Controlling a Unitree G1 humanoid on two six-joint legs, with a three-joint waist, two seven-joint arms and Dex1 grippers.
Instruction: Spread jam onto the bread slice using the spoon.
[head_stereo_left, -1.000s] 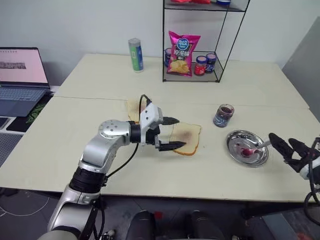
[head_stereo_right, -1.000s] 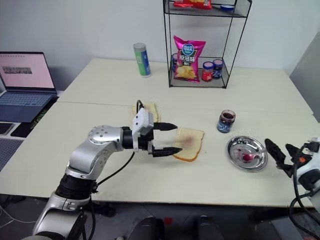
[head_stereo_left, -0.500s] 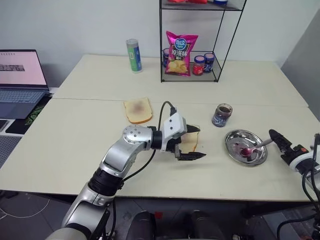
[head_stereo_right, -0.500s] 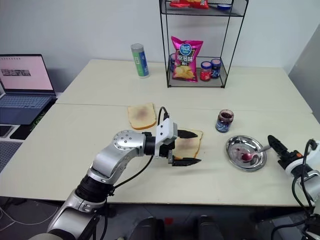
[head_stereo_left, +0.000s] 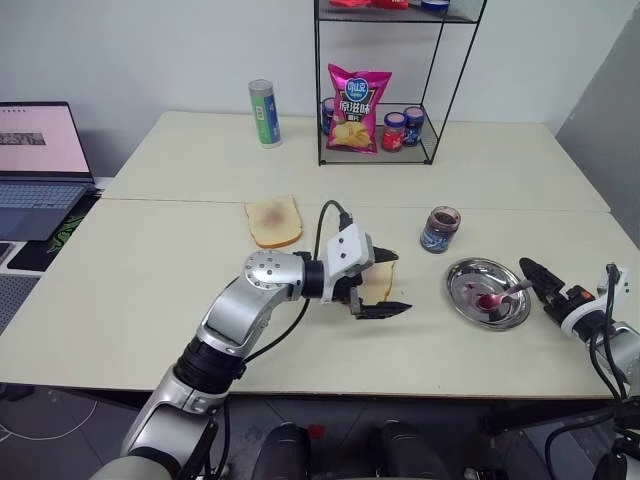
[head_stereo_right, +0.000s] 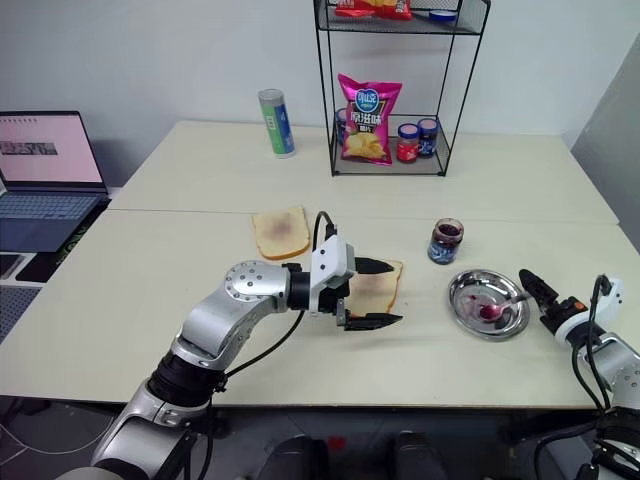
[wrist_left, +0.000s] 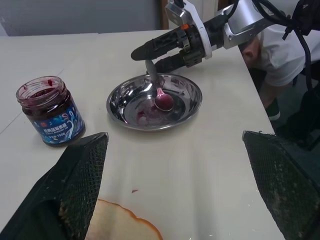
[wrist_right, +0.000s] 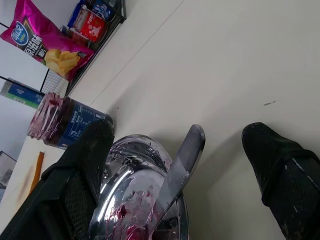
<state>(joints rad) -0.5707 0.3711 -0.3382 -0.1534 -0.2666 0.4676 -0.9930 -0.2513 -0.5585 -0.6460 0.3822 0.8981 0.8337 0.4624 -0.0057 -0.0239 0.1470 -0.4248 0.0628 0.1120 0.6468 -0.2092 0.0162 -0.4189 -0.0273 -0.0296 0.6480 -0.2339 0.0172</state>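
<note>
Lying between right end effector (wrist_right: 175, 165) fingers, spoon (wrist_right: 177, 167)

We see our left gripper (wrist_left: 175, 195) spread wide; beyond its fingers (wrist_left: 75, 190) lie the steel dish (wrist_left: 187, 102), spoon (wrist_left: 159, 95), jam (wrist_left: 47, 112), and right gripper (wrist_left: 150, 55).

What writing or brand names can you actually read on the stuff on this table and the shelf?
None of it reads clearly.
Pink chip bag: round blue logo and large characters, too blurred to read.
Open jam jar: small print on its blue label, too small to read.
Green and blue can: markings, illegible.
Blue-lidded jars on the wire shelf: labels too small to read.
Laptop screen: a line of text, too small to read.
</note>
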